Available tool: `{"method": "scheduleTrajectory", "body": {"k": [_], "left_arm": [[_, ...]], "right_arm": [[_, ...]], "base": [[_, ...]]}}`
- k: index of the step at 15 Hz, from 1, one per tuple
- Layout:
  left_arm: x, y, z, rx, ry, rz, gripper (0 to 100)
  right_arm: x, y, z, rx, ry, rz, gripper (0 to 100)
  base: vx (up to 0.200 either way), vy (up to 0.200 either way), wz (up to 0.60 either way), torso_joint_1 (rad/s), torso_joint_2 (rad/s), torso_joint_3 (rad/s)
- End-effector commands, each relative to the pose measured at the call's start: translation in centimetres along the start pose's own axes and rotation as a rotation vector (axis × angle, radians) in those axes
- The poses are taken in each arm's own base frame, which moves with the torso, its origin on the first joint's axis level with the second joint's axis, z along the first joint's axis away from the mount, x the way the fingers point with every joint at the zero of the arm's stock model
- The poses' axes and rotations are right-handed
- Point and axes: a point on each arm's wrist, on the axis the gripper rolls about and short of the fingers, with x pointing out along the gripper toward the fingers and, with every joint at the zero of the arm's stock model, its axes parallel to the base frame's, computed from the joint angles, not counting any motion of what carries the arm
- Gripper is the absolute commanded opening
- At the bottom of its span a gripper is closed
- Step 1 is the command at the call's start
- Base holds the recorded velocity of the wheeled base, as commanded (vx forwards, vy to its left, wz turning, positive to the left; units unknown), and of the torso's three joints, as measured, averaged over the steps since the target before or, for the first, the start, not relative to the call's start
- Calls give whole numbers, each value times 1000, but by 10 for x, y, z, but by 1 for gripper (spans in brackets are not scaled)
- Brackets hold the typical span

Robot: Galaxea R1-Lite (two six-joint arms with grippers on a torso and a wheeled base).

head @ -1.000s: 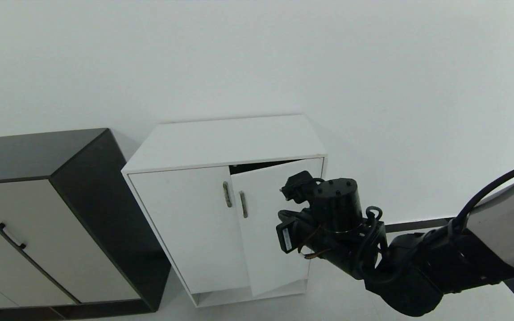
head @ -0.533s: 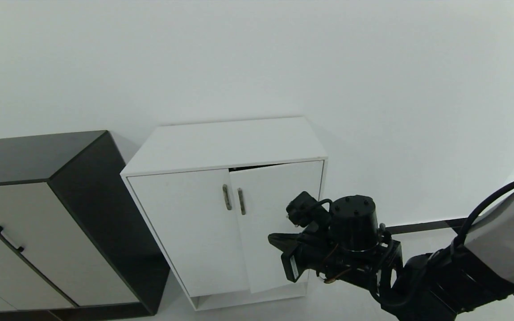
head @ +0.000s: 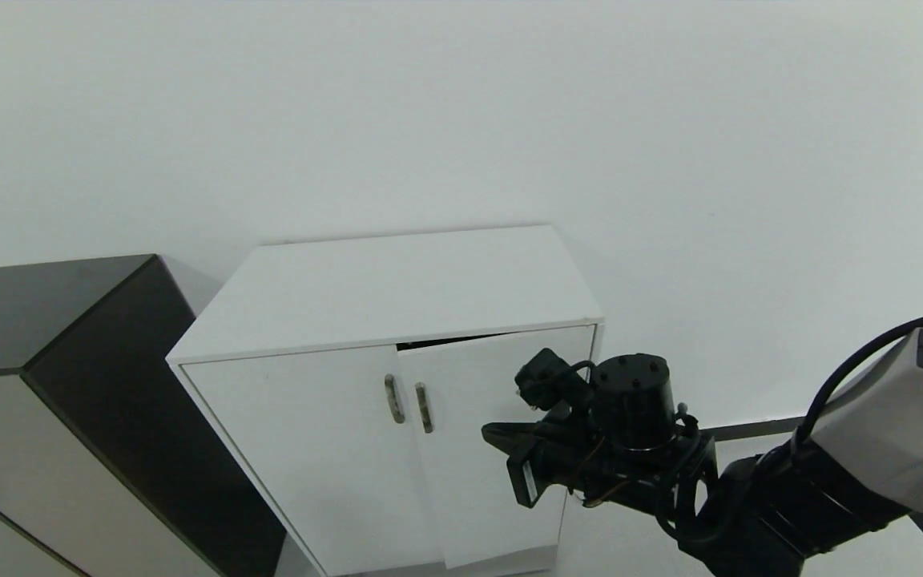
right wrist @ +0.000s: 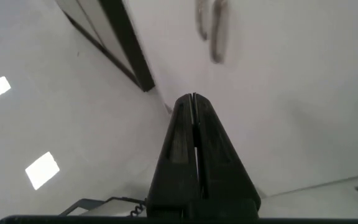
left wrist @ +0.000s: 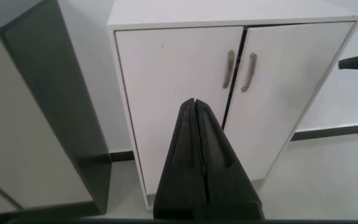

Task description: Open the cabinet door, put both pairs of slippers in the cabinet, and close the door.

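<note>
Cabinet door [head: 461, 385] barely ajar, right jaws closed empty before it, left jaws likewise, black cabinet [head: 101, 401] alongside.

The cabinet [head: 381, 292] is plain white with dull grey handles [head: 394, 398]; the side cabinet [head: 109, 401] is black with pale grey fronts. The left gripper [left wrist: 194, 102] and right gripper [right wrist: 193, 98] are black.

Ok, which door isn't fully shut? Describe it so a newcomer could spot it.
Find the white cabinet against the wall, beside the dark cabinet. It is the right door of its two. Unlike the flush left door, it shows a dark gap along its top edge.
</note>
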Motion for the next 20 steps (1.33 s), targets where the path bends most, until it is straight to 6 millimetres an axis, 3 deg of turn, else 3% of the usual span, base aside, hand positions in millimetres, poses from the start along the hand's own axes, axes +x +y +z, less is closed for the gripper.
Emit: {"method": "scheduleTrajectory", "body": {"k": [1, 4, 8, 17, 20], "left_arm": [[0, 0, 0, 0, 0, 1, 0], [0, 0, 0, -2, 0, 1, 0], [0, 0, 0, -2, 0, 1, 0], [0, 0, 0, -2, 0, 1, 0], [0, 0, 0, -2, 0, 1, 0]], "right_arm": [[14, -3, -5, 5, 4, -5, 0], [38, -17, 2, 35, -29, -56, 0], [56, -31, 11, 50, -20, -161, 0], [72, -67, 23, 68, -21, -231, 0], [73, -67, 25, 67, -26, -231, 0]], "base": [[0, 0, 0, 0, 0, 0], [0, 0, 0, 0, 0, 0], [0, 0, 0, 0, 0, 0], [0, 0, 0, 0, 0, 0], [0, 0, 0, 0, 0, 0]]}}
